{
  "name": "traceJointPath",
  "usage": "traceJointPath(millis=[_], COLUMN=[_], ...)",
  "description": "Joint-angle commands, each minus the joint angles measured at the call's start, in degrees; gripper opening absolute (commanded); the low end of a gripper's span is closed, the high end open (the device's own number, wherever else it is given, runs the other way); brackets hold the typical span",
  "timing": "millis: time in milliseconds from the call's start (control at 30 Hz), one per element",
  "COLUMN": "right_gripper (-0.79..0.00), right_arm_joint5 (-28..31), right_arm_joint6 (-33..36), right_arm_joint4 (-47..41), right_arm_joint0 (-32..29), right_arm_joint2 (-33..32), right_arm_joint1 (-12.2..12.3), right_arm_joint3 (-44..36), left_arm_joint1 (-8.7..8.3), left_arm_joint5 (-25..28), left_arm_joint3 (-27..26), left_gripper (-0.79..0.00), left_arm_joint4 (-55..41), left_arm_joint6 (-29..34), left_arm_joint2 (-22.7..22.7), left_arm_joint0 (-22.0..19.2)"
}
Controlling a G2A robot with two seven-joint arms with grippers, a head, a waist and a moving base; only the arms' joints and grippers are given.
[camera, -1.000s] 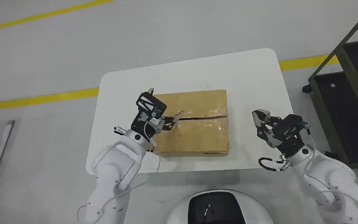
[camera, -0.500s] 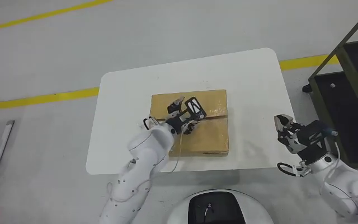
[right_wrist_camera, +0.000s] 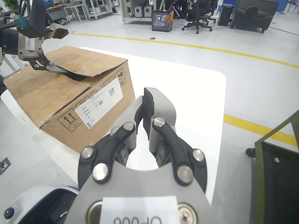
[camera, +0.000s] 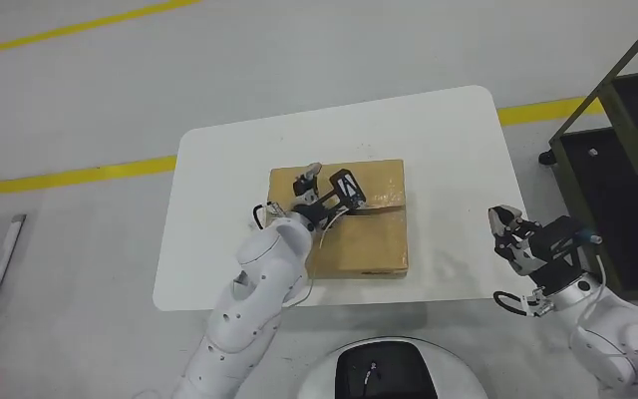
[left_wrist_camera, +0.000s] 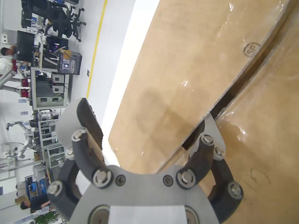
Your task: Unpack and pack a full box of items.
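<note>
Mid-table, the box sits on the white table as the left gripper, fingers apart, wedges one finger under the far flap at the centre seam. The lift is best swung about the flap's far hinge, with the finger kept deep. A second earlier this gripper was at the box's left edge. The right gripper, fingers together, has drawn back to the table's right edge.

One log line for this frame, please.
step: opening box | left pincer: open, one finger under lifted top flap at seam | right pincer: shut, empty, beside box | table: box only
</note>
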State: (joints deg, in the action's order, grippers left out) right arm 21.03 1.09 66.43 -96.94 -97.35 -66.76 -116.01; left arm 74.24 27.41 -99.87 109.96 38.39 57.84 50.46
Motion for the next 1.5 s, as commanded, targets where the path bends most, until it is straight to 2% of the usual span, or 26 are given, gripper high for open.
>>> traceJointPath(millis=[0, 33, 67, 300, 600, 700, 733, 767, 900, 1033, 1300, 1467], right_gripper=[-0.785, -0.785, -0.785, -0.785, -0.785, -0.785, -0.785, -0.785, -0.785, -0.785, -0.785, -0.785], right_arm_joint5=[-0.1, -0.1, -0.1, -0.3, -0.4, -0.4, -0.5, -0.5, -0.3, -0.2, 0.2, 0.0], right_arm_joint6=[0.0, 0.0, 0.0, 0.0, -0.1, -0.2, -0.2, -0.2, -0.3, -0.4, -1.1, -1.5], right_arm_joint4=[-0.1, -0.1, -0.1, -0.1, -0.1, -0.3, -0.4, -0.5, -0.6, -0.8, -0.4, -0.5], right_arm_joint0=[0.0, 0.0, 0.0, 0.0, -0.4, -0.5, -0.5, -0.6, -0.8, -1.1, -2.6, -3.9], right_arm_joint2=[0.1, 0.1, 0.2, 0.6, 0.5, 0.3, 0.2, 0.2, 0.1, -0.2, -0.3, -0.9], right_arm_joint1=[0.0, 0.0, 0.0, 0.0, 0.0, 0.0, 0.0, 0.0, 0.0, 0.0, 0.0, 0.0], right_arm_joint3=[0.0, 0.0, 0.0, 0.0, 0.1, -0.2, -0.3, -0.3, -0.5, -0.7, -1.5, -1.8], left_arm_joint1=[-0.05, -0.03, -0.03, -0.06, 0.27, 0.40, 0.42, 0.44, 0.54, 0.82, 2.18, 3.43], left_arm_joint5=[-0.2, -0.5, -0.7, -1.2, 1.2, 0.5, 0.6, 0.5, 1.5, 1.7, -1.4, -2.8], left_arm_joint3=[-0.1, -0.2, -0.3, -2.1, -6.6, -8.6, -9.0, -9.2, -8.5, -6.7, 2.4, 10.7], left_gripper=[-0.502, -0.668, -0.785, -0.785, -0.785, -0.782, -0.560, 0.000, 0.000, 0.000, 0.000, 0.000], left_arm_joint4=[1.2, 1.0, 1.0, 1.6, -1.1, -2.3, -2.4, -2.2, -0.8, 1.7, 6.3, 6.9], left_arm_joint6=[-1.3, -2.0, -2.7, -4.5, -2.6, -1.2, -0.8, -0.6, -1.1, -2.9, -8.3, -9.4], left_arm_joint2=[0.0, 0.1, 0.2, 1.1, 0.2, 0.6, 0.5, 0.6, 0.6, 0.5, -1.6, -4.0], left_arm_joint0=[0.3, 0.5, 0.7, 2.0, 4.2, 5.1, 5.4, 5.4, 3.8, -0.5, -11.3, -16.6])
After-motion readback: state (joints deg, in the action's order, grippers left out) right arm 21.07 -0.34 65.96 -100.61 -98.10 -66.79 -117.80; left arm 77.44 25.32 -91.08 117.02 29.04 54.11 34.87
